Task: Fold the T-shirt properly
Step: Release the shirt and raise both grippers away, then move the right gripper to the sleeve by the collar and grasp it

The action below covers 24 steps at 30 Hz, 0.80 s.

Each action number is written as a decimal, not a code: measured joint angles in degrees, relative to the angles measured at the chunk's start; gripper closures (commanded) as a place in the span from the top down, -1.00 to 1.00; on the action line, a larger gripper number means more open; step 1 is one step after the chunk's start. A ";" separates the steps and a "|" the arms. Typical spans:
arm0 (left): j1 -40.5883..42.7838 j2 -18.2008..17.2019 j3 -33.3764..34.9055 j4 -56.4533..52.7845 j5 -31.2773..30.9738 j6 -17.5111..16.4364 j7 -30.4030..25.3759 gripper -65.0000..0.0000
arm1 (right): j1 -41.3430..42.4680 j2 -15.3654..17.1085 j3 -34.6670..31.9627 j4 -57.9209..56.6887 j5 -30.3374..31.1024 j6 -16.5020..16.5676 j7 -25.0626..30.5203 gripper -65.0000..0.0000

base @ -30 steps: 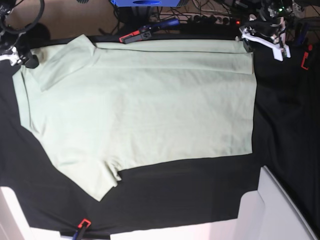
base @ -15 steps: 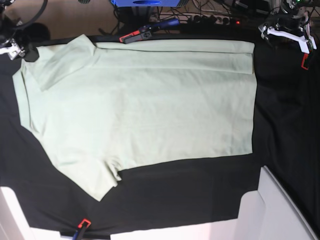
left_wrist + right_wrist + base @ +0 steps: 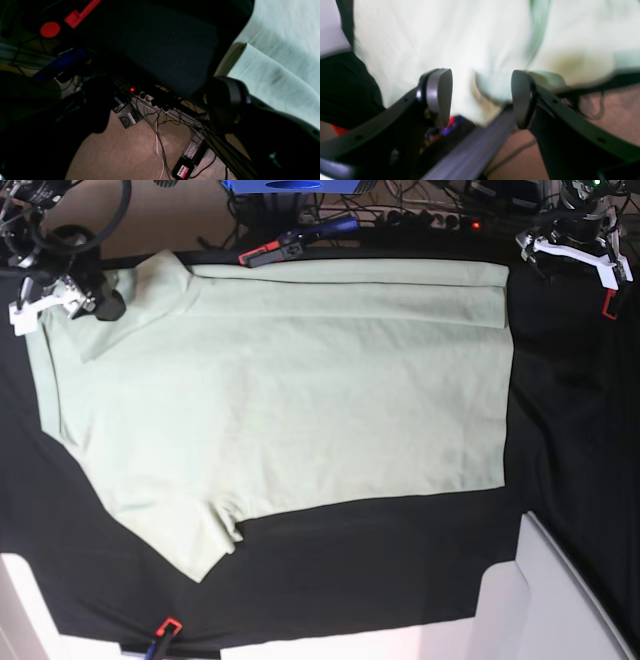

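Moved: right gripper [image 3: 62, 302] now over shirt [image 3: 290, 400] corner, jaws apart.
Left gripper [image 3: 572, 255]: spread wide, clear of shirt.
Writing: red label [image 3: 183, 171], unreadable.

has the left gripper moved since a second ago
Yes. In the base view the left gripper has pulled away from the T-shirt, moving right and toward the table's far edge, and now sits beside the red clamp.

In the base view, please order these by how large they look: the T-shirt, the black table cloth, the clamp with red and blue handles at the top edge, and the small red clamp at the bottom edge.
Largest to smallest, as they look in the base view:
1. black table cloth
2. T-shirt
3. clamp with red and blue handles
4. small red clamp, partly cut off at the picture's edge, so its full size is unsure.
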 measured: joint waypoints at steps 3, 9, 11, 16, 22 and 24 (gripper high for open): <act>0.00 0.02 0.00 0.00 0.02 0.00 0.00 0.74 | -0.22 0.70 -0.04 -3.39 -0.33 -0.17 0.63 0.10; 0.00 0.02 0.15 0.00 0.02 0.00 0.00 0.74 | -0.59 2.08 -0.04 -5.68 -0.61 -0.20 1.77 0.10; 0.00 -0.02 0.22 0.00 0.02 0.00 0.00 0.74 | -0.61 2.03 -0.04 -5.68 -0.59 -0.20 1.73 0.09; 0.00 0.00 0.26 0.00 0.02 0.00 0.00 0.74 | -0.61 1.88 -0.04 -5.68 -0.57 -0.22 1.33 -0.35; 0.00 0.00 0.26 0.00 0.02 0.00 0.00 0.74 | -0.42 1.09 -4.55 -5.84 -0.55 -0.20 1.64 -0.40; 0.02 -0.02 0.26 0.00 0.02 0.00 0.00 0.74 | -0.50 0.22 -4.52 -5.84 -0.17 -0.20 1.92 -0.40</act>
